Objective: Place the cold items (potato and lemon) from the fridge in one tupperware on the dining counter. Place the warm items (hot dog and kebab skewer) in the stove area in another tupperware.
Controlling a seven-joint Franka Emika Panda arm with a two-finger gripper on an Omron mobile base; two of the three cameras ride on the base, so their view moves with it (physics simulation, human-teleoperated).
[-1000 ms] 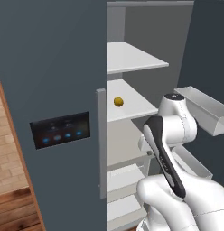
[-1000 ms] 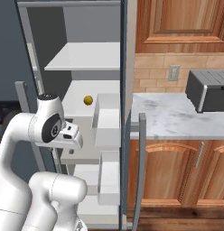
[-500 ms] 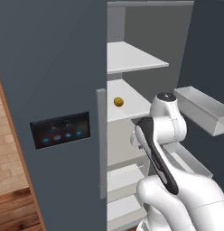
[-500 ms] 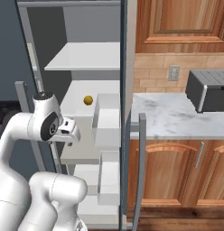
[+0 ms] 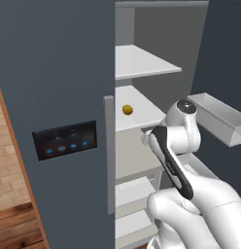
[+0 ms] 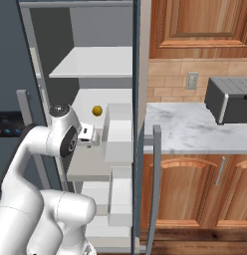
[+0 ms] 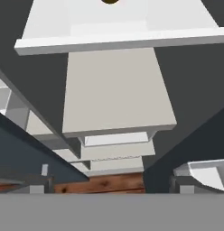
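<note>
Open fridge (image 5: 142,63) (white shelves), toaster (image 6: 230,99) on marble counter (image 6: 190,132)

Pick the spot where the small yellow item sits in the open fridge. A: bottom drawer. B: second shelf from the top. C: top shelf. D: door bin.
B: the lemon rests on the second shelf, below the bare top shelf.

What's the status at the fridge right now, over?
Gripper open, nothing held. Lemon sits on the middle fridge shelf, untouched. Fridge door stands open; nothing seen between hand and lemon.
</note>
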